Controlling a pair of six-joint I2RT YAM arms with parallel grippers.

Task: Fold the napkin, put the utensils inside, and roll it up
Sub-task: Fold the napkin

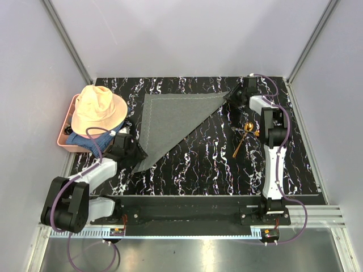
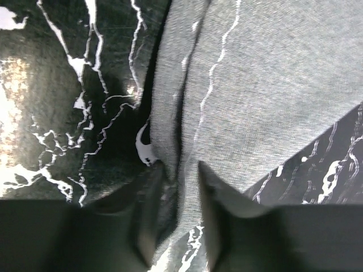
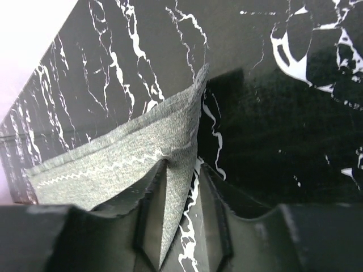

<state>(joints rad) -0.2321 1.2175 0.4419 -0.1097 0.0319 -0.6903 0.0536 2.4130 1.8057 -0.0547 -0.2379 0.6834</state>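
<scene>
The grey napkin [image 1: 170, 122] lies folded into a triangle on the black marbled table [image 1: 198, 175]. My left gripper [image 1: 136, 154] is at its near-left corner. In the left wrist view the napkin [image 2: 272, 85] runs between the jaws of the left gripper [image 2: 177, 170], which stand apart around a raised fold. My right gripper [image 1: 231, 96] is at the far-right corner. There the napkin [image 3: 125, 164] tip rests against one finger of the right gripper [image 3: 184, 167], with a gap to the other. The gold spoon [image 1: 244, 139] and a slim dark utensil [image 1: 240, 131] lie crossed beside the right arm.
A peach hat [image 1: 97, 110] sits on a blue cloth [image 1: 79, 141] in a pink tray [image 1: 61, 139] at the table's left edge. Grey walls enclose the table on three sides.
</scene>
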